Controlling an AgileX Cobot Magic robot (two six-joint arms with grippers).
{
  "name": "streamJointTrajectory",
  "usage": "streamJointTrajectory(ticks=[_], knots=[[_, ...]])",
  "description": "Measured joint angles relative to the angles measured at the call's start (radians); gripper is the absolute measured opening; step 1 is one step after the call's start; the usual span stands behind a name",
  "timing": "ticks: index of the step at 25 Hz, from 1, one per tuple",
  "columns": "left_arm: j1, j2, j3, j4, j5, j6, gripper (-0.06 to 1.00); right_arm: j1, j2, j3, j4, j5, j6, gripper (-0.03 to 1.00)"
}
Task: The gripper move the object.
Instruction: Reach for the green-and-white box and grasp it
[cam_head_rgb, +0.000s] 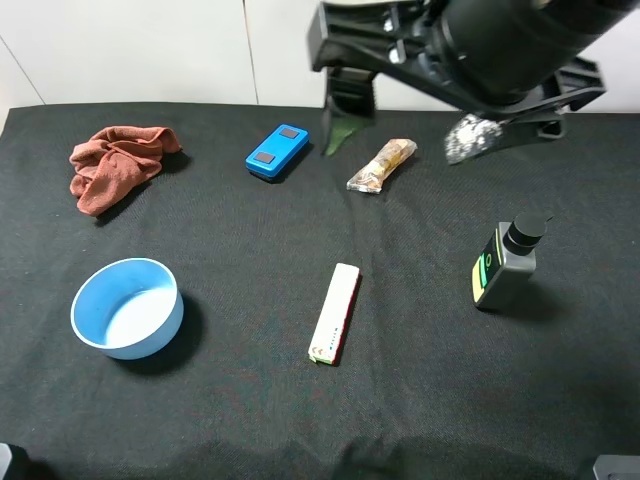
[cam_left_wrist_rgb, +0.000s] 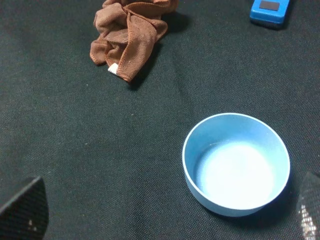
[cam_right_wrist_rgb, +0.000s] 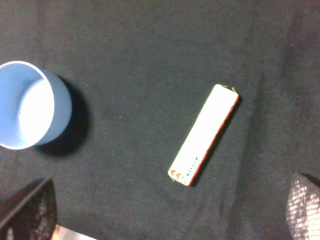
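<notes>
The right tool (cam_right_wrist_rgb: 165, 207) is hovering with its fingers spread wide, gripping nothing. Beyond it the white toothpaste carton (cam_right_wrist_rgb: 204, 135) is lying flat on the black worktop (cam_right_wrist_rgb: 150, 40), well apart from the blue bowl (cam_right_wrist_rgb: 62, 107). The slim carton is sitting low, so fingers closing askew to its length would likely be spinning it away.

Box (cam_head_rgb: 335, 313) on table (cam_head_rgb: 250, 400); bowl (cam_head_rgb: 127, 307) left of box; bottle (cam_head_rgb: 505, 265) right of box; cloth (cam_head_rgb: 118, 166), case (cam_head_rgb: 277, 152), wrapper (cam_head_rgb: 381, 166) behind box, left to right.
</notes>
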Motion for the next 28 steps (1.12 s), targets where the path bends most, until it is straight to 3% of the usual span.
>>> streamJointTrajectory(ticks=[15,28], knots=[[0.000,0.000,0.000,0.000,0.000,0.000,1.00,0.000,0.184,0.000,0.022,-0.023,0.011,0.69],[0.000,0.000,0.000,0.000,0.000,0.000,1.00,0.000,0.380,0.000,0.022,-0.103,0.013,0.69]])
